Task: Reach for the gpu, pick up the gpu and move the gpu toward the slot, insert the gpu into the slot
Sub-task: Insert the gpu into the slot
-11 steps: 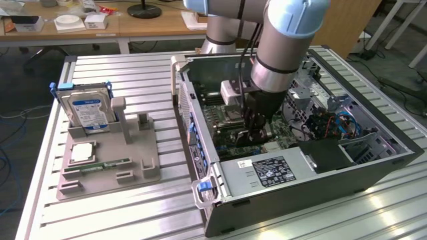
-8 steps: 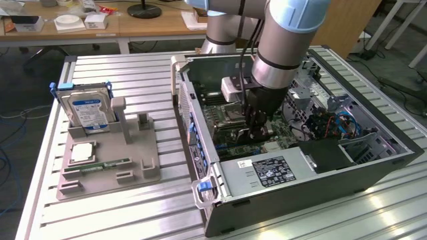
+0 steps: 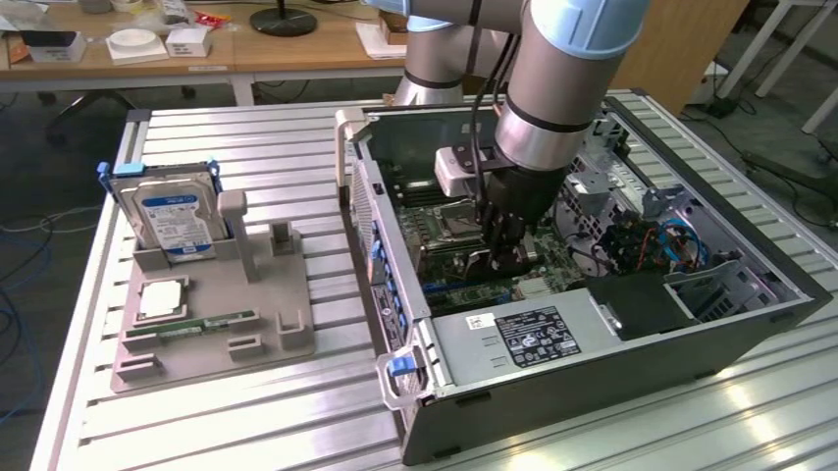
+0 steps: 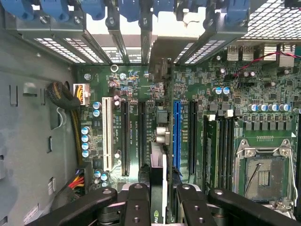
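My gripper [image 3: 504, 257] is deep inside the open computer case [image 3: 772, 294], low over the motherboard. It is shut on the gpu [image 4: 158, 174], a thin dark card held on edge between the two black fingers [image 4: 136, 202]. In the wrist view the card runs from the gripper [image 4: 157, 200] toward the rear bracket openings, lined up over the board between a long black slot [image 4: 141, 132] and the blue slot [image 4: 177, 134]. In the exterior view the gpu [image 3: 488, 267] shows as a dark piece just under the fingers. Whether its edge sits in a slot I cannot tell.
A grey holder [image 3: 216, 343] stands on the table at the exterior view's left with a hard drive [image 3: 175, 211], a green memory stick [image 3: 196, 322] and a chip [image 3: 160, 297]. In the case are the power supply [image 3: 524, 334], blue cables [image 3: 674, 240] and the processor socket [image 4: 263, 174].
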Tool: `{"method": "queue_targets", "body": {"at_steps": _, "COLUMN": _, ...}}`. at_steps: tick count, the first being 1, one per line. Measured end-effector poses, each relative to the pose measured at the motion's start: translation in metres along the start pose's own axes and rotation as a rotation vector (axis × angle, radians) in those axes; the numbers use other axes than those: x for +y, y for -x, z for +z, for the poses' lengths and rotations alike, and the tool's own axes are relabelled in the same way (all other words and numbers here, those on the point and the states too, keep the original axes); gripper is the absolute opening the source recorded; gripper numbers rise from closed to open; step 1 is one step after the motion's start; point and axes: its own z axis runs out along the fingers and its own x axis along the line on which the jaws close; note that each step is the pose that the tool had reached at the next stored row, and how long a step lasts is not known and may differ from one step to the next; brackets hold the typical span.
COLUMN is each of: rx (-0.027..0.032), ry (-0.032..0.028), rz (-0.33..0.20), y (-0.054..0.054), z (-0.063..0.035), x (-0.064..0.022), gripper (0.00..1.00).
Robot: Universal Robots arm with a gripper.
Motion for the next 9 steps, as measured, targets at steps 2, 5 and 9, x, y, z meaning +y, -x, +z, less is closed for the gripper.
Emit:
{"method": "queue_targets", "body": {"at_steps": 2, "rx": 0.0001, "ry": -0.0001, "rz": 0.0, "y": 0.0, "z": 0.0, "x": 0.0002, "gripper": 0.27}}
{"method": "queue_targets", "body": {"at_steps": 5, "rx": 0.0002, "ry": 0.0, "rz": 0.001, "y": 0.0, "z": -0.0001, "x": 0.0011, "gripper": 0.27}}
{"method": "queue_targets", "body": {"at_steps": 9, "rx": 0.0, "ry": 0.0, "rz": 0.001, "y": 0.0022, "z": 0.0004, "x": 0.0011, "gripper": 0.27}}
